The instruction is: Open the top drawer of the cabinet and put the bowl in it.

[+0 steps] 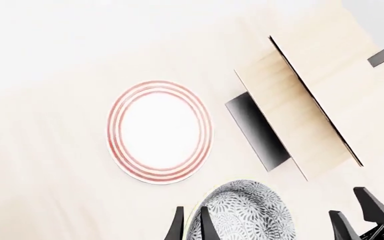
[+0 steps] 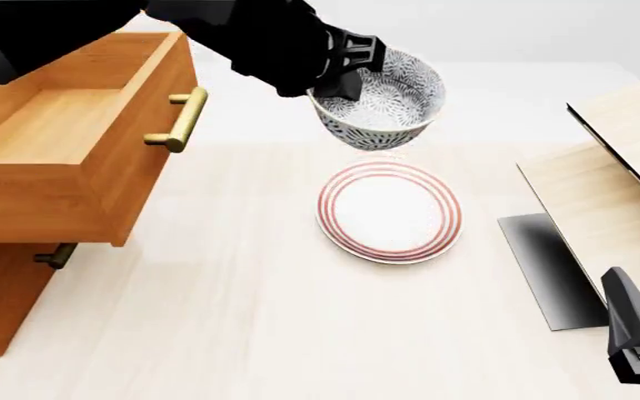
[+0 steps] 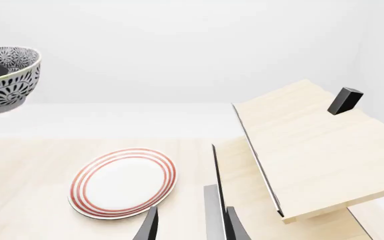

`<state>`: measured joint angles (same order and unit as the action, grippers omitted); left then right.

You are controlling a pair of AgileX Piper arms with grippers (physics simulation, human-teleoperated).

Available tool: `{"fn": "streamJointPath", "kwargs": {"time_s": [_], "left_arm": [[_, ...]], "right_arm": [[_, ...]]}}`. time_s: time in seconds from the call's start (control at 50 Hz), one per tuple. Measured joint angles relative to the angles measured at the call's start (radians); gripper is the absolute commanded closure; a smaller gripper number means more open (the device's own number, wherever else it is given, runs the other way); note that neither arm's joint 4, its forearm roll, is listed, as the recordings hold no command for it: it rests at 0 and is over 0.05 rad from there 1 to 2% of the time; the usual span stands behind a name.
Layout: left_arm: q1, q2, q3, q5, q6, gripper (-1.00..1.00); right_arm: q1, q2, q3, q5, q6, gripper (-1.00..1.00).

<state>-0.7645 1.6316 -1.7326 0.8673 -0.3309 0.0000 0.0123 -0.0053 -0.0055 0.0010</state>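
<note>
Bowl (image 2: 385, 104) is hanging in the air above the surface (image 2: 242, 317), pinched by the left gripper (image 2: 348, 71); its fingers (image 2: 356, 52) are closing on the near-left part of the rim, one inside and one outside the wall, as the left wrist view is also showing; the bowl is sitting upright, its speckled blue-grey pattern showing inside and out. Directly beneath it, a little toward the camera, the white plate with red rings (image 2: 389, 211) is lying flat on the surface, apart from the bowl. At the left, the cabinet (image 2: 3, 300) is standing with the top drawer (image 2: 64, 167) pulled well out; the drawer's box is showing a bare wooden floor, and its brass bar handle (image 2: 181, 119) is facing toward the bowl; the bowl is hovering to the right of the drawer, outside it and near its front. A lower handle (image 2: 56, 255) is peeking out under the open drawer. At the right, the pale wooden structure with a black edge (image 2: 620, 192) is resting on the surface. The right gripper (image 2: 638, 346) is waiting low at the right edge, well apart from everything; its fingers (image 3: 150, 227) are standing parted in the right wrist view, grasping nothing.
</note>
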Motion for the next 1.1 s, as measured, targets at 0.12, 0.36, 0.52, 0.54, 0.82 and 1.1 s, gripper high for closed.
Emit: {"fn": "streamJointPath", "kwargs": {"time_s": [0.12, 0.36, 0.52, 0.54, 0.82, 1.1], "left_arm": [[0.025, 0.015, -0.074, 0.047, 0.010, 1.00], [0.071, 0.049, -0.212, 0.131, 0.028, 1.00], [0.109, 0.058, -0.277, 0.174, 0.037, 1.00], [0.115, 0.056, -0.281, 0.178, 0.038, 1.00], [0.195, 0.016, -0.283, 0.202, 0.040, 1.00], [0.254, -0.019, -0.275, 0.216, 0.035, 1.00]], "right_arm": [[0.000, 0.000, 0.000, 0.000, 0.000, -1.00], [0.000, 0.000, 0.000, 0.000, 0.000, -1.00], [0.000, 0.000, 0.000, 0.000, 0.000, -1.00], [0.000, 0.000, 0.000, 0.000, 0.000, -1.00], [0.000, 0.000, 0.000, 0.000, 0.000, -1.00], [0.000, 0.000, 0.000, 0.000, 0.000, -1.00]]}}
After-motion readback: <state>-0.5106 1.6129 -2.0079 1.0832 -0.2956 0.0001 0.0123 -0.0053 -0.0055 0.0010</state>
